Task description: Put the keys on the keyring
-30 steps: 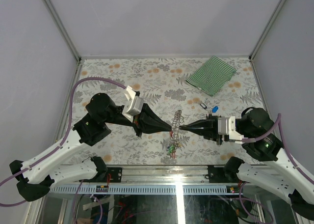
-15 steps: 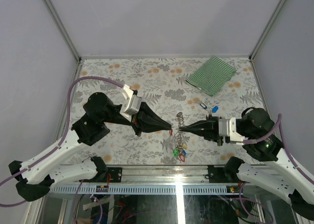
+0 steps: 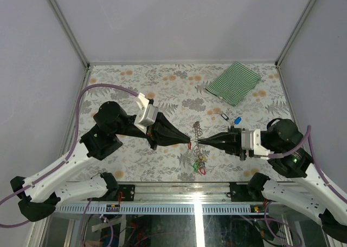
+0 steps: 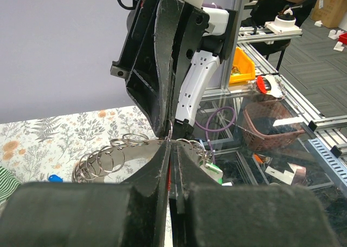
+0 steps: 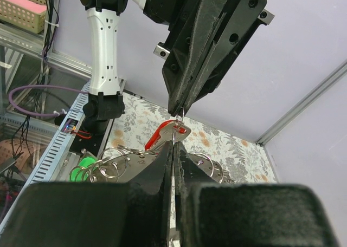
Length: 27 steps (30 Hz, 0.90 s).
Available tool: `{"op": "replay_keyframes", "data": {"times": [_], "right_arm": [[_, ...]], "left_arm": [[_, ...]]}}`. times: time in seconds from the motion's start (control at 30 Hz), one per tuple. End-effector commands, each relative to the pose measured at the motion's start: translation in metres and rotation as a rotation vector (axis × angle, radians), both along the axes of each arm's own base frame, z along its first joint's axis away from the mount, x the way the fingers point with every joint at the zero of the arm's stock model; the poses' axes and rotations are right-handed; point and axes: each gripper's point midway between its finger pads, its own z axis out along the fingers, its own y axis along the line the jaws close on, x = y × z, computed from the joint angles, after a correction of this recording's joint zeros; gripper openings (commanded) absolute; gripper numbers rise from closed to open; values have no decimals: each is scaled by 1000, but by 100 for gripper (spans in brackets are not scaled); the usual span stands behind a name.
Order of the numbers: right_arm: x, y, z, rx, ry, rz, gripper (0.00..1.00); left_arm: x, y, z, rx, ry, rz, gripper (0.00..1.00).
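Keyring [image 3: 197,129]: light, floppy, grab one link | right gripper [image 3: 200,142] pinches it | left gripper [image 3: 187,142] pinches red key [image 5: 162,136]

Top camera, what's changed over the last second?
The keyring's dangling keys swung toward the right arm's side. The left gripper stays shut on the red key, the right gripper on the keyring. The cloth and the loose blue key have not moved.
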Motion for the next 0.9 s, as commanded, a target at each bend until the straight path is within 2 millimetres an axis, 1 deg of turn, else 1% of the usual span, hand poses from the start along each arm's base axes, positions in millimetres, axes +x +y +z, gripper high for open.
{"op": "replay_keyframes", "data": {"times": [0.0, 0.87], "right_arm": [[2, -3, 28, 92, -76, -22, 0], [5, -1, 29, 98, -61, -30, 0]], "left_arm": [[-6, 2, 19, -51, -43, -20, 0], [-7, 2, 17, -45, -43, -35, 0]]}}
